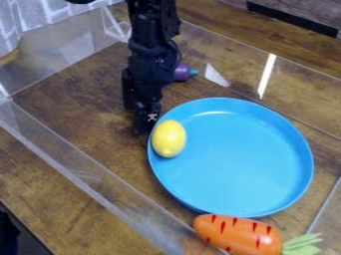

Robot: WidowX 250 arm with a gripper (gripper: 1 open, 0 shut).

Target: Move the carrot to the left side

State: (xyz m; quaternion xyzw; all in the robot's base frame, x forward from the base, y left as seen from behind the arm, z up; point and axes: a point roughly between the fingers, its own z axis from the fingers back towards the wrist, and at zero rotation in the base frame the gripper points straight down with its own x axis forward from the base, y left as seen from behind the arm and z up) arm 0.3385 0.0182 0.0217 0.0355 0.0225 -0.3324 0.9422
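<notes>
End effector (143, 122) spread, empty | wooden table (67, 110) | clear walls (60, 149) | carrot (237, 235) front edge

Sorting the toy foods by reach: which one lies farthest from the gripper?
The orange carrot, at the bottom edge below the blue plate. The yellow ball and purple eggplant both sit beside the gripper.
</notes>
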